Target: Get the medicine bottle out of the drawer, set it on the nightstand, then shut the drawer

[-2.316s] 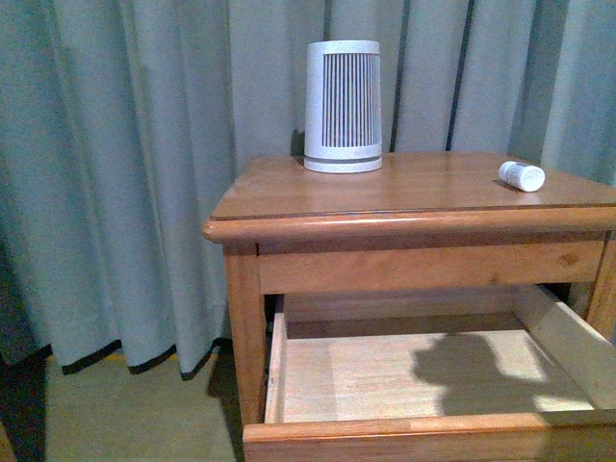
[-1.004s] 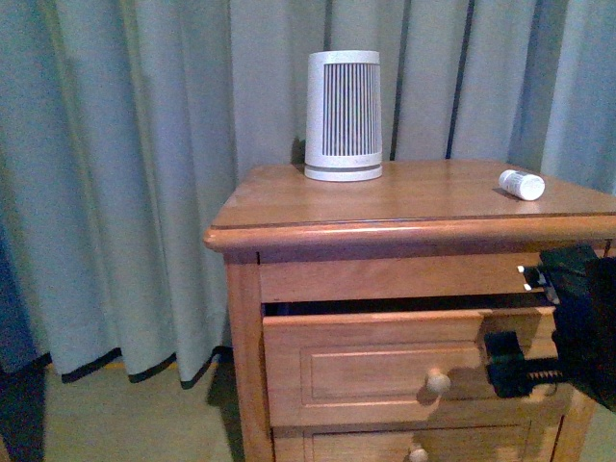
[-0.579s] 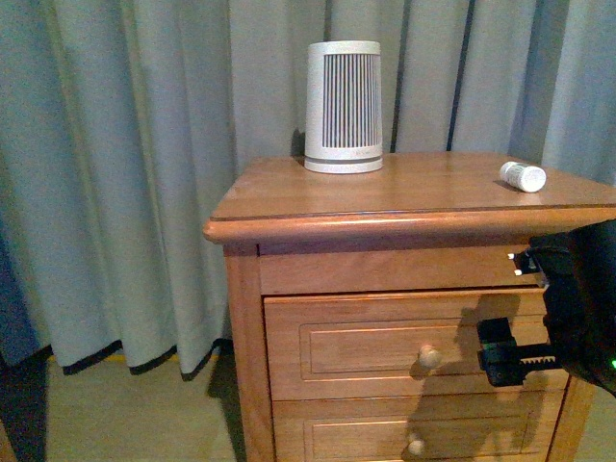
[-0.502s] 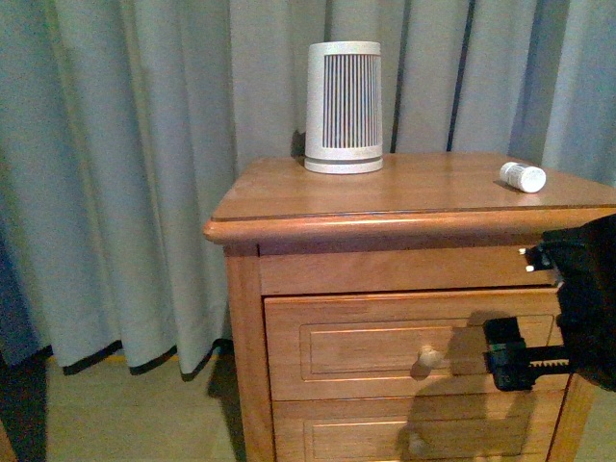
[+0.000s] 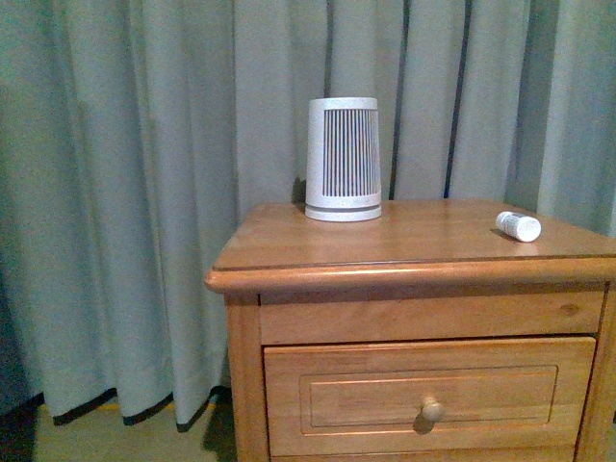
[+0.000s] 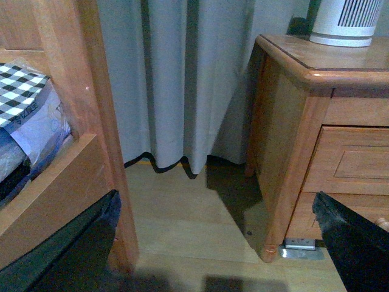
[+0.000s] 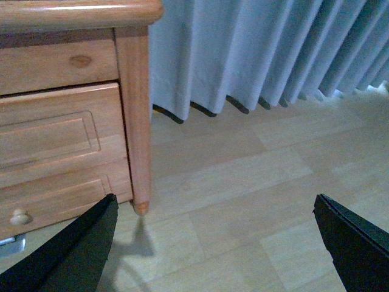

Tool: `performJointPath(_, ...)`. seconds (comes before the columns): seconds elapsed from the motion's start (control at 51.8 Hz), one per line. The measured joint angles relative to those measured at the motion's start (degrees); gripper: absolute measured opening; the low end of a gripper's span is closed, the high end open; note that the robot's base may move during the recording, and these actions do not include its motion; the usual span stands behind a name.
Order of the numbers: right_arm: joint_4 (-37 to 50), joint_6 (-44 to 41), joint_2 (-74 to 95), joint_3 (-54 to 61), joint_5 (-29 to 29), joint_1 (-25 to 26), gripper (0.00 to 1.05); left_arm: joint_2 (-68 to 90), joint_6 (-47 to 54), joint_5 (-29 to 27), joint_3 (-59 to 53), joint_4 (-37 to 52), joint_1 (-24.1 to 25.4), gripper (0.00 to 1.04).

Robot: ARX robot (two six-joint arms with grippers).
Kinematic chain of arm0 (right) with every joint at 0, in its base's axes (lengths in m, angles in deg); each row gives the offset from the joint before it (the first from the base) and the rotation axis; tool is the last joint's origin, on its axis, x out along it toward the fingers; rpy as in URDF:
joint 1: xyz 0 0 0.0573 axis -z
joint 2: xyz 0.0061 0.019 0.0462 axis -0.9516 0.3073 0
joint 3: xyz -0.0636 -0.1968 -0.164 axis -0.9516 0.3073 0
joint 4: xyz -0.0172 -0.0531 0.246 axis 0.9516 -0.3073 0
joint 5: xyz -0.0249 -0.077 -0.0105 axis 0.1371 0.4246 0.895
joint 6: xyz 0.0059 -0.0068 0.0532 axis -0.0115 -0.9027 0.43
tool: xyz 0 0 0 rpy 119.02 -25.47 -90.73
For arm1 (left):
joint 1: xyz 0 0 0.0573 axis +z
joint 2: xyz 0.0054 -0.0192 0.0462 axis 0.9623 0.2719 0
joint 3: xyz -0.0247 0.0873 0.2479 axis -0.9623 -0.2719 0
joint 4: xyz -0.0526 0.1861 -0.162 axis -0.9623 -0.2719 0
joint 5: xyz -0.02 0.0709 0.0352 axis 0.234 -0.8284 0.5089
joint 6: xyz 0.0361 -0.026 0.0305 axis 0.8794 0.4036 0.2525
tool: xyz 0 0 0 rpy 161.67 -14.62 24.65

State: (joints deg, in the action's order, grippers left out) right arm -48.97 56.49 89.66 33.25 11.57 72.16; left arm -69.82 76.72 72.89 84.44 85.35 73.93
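The small white medicine bottle (image 5: pixel 518 226) lies on its side on the nightstand's top (image 5: pixel 404 241) near the right edge. The upper drawer (image 5: pixel 428 395) is shut, its front flush with the cabinet, its round knob (image 5: pixel 432 410) showing. No gripper shows in the front view. My left gripper (image 6: pixel 219 249) is open and empty above the floor beside the nightstand's left side (image 6: pixel 285 152). My right gripper (image 7: pixel 213 243) is open and empty above the floor beside the nightstand's right front leg (image 7: pixel 137 134).
A large white ribbed device (image 5: pixel 344 159) stands at the back of the nightstand top. Grey-blue curtains (image 5: pixel 144 192) hang behind. In the left wrist view a tall wooden piece of furniture (image 6: pixel 91 121) holds checkered cloth (image 6: pixel 18 85). The floor is pale wood (image 7: pixel 243 182).
The drawer went from wide open to shut. My right arm, in front of the drawer half a second ago, has left the front view. The view now sits higher relative to the nightstand top.
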Motion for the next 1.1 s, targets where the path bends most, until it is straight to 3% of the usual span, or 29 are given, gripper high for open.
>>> performJointPath(0.328,-24.15,0.46,-37.48,9.81,0.11,-0.07,0.98,0.00,0.00,0.00,0.00,0.00,0.00,0.98)
performJointPath(0.56,-24.94,-0.42,-43.04,12.17,-1.92,-0.35,0.97,0.00,0.00,0.00,0.00,0.00,0.00,0.98)
performJointPath(0.656,-17.07,-1.57,-48.89,16.59,-19.74,2.49,0.83,0.00,0.00,0.02,0.00,0.00,0.00,0.98)
performJointPath(0.733,-15.76,-2.14,-50.60,16.61,-26.93,0.48,0.71,0.00,0.00,0.00,0.00,0.00,0.00,0.98)
performJointPath(1.1,-15.67,-2.69,-50.90,16.66,-27.08,0.11,0.10,0.00,0.00,0.04,0.00,0.00,0.02,0.98)
